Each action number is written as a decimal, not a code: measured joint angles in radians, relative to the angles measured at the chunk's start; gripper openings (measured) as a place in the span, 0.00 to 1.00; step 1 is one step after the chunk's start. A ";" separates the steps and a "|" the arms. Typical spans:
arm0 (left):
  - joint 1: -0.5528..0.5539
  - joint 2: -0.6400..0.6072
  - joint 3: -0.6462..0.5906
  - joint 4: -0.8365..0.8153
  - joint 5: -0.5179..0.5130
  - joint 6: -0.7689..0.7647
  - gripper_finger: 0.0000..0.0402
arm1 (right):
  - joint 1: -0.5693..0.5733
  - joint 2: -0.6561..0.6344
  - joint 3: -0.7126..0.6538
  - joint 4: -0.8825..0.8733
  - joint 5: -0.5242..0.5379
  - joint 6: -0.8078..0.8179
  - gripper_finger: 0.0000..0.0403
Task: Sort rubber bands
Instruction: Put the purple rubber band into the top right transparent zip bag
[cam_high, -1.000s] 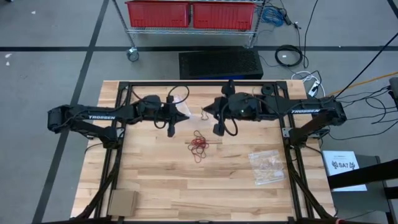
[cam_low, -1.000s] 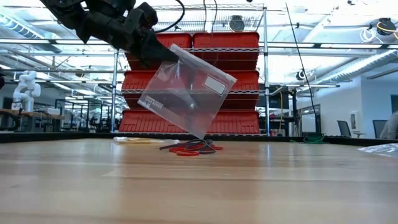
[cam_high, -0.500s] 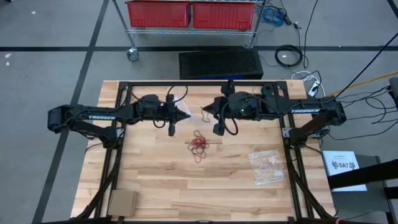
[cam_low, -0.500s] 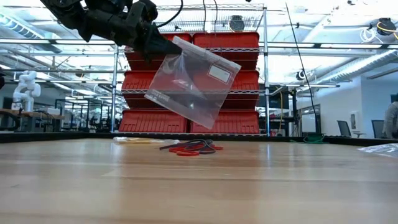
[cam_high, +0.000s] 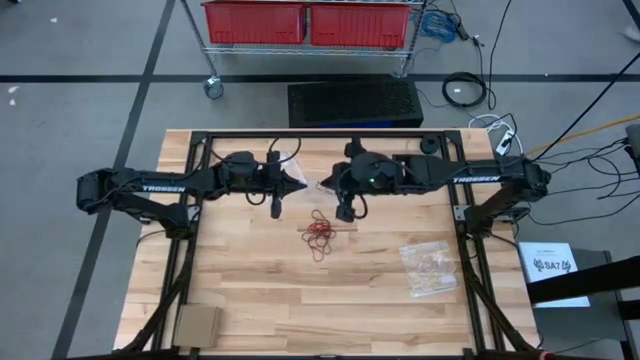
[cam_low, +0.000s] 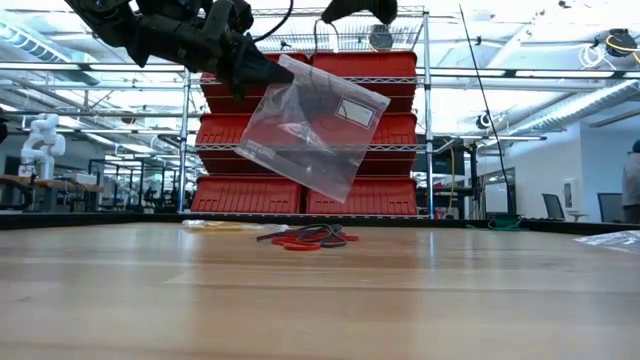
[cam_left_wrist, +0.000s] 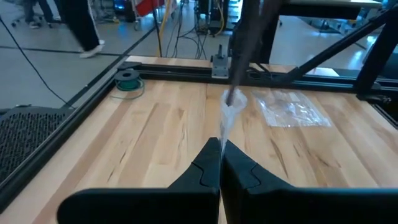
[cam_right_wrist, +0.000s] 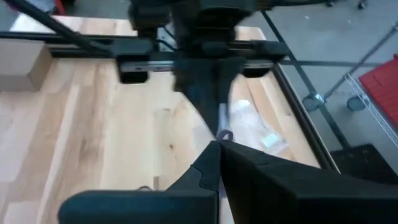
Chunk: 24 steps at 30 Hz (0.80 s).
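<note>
My left gripper (cam_high: 300, 183) is shut on an empty-looking clear plastic bag (cam_low: 310, 125), which it holds high above the table's middle. My right gripper (cam_high: 324, 184) faces it from the right, shut, just above the bag's far top corner. A small dark loop (cam_right_wrist: 225, 135), seemingly a rubber band, shows at its fingertips. A pile of red and dark rubber bands (cam_high: 320, 232) lies on the wood below the bag. It also shows in the low view (cam_low: 310, 238). My left gripper pinches one top corner of the bag (cam_low: 280, 68) between its two fingers. It comes nearly level from the table's left. The bag hangs slanting down and to the right from that corner, clear of the table. My right gripper has the small dark loop (cam_right_wrist: 225, 135) right at its fingertips, reaching in from the table's right and slanting down. The fingers hide how much of the loop lies between them. I cannot tell whether the gripper touches the bag.
A second clear bag with tan bands (cam_high: 430, 268) lies flat toward the table's right. A brown cardboard piece (cam_high: 197, 325) sits at the near left corner. A black frame rail (cam_high: 320, 135) runs along the far edge. Bare wood lies between the pile and the near edge.
My left gripper has tipped up a little, and the bag's low end has swung higher above the pile. My right gripper has moved down and toward the bag, coming into the top of the low view.
</note>
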 joint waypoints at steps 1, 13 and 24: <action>0.000 0.000 0.000 -0.001 0.006 0.000 0.00 | -0.006 0.001 0.000 -0.004 0.000 0.007 0.00; 0.000 0.000 0.000 0.000 0.018 0.001 0.00 | -0.025 0.083 0.000 -0.066 -0.074 0.028 0.00; 0.000 0.000 0.000 0.000 0.037 0.001 0.00 | -0.076 0.122 0.000 -0.089 -0.060 0.049 0.00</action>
